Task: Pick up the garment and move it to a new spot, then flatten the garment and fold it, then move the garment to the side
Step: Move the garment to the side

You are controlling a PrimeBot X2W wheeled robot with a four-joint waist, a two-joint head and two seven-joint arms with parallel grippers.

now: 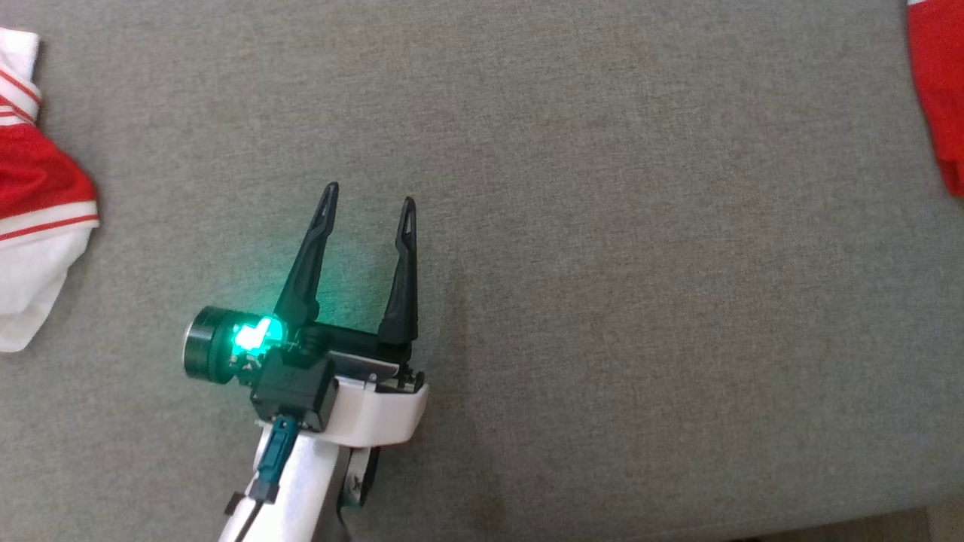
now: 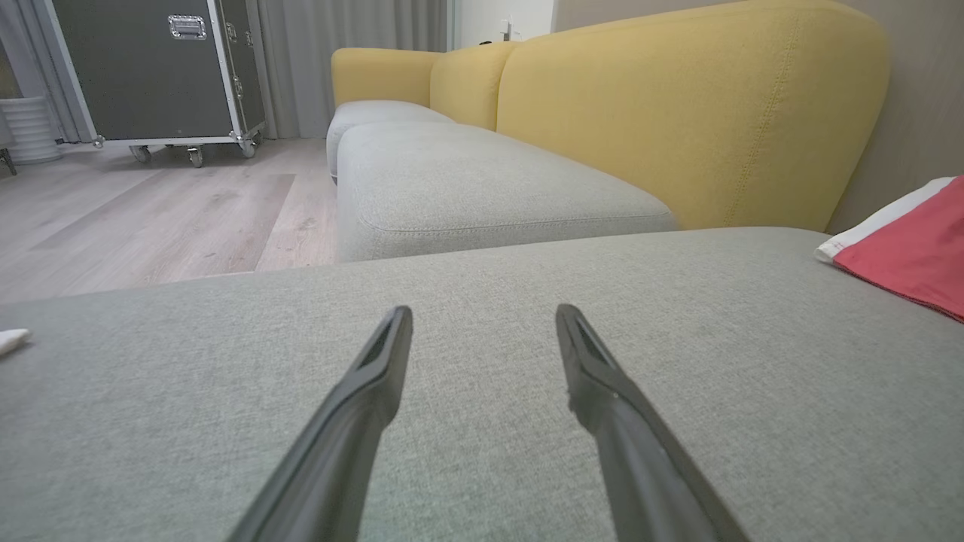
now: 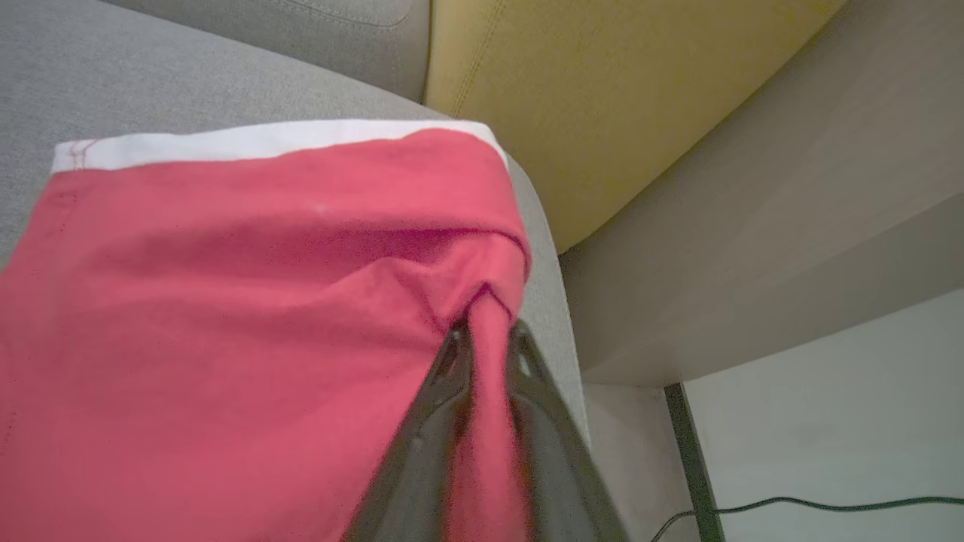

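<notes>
The right gripper (image 3: 488,335) is closed on a raised fold of the red garment (image 3: 226,301). Its two dark fingers pinch a narrow ridge of the fabric between them, and the cloth pulls up into creases toward the grip. The garment lies spread on the grey seat cushion (image 3: 90,68) at its right end, close to the cushion's rounded corner beside the yellow backrest (image 3: 602,98). A white hem band runs along its far edge. In the head view it peeks in at the top right (image 1: 938,90), and in the left wrist view it shows at the right edge (image 2: 911,248). The left gripper (image 1: 370,194) stands wide open with nothing between its fingers, low over bare cushion near the middle of the seat and well apart from the garment. A green light glows at its wrist. At the left edge of the head view lies a crumpled red-and-white cloth (image 1: 38,188). Beyond the seat are a wooden floor (image 2: 113,218) and a wheeled case (image 2: 151,68), and a dark cable (image 3: 828,503) trails on the floor below the cushion's corner.
</notes>
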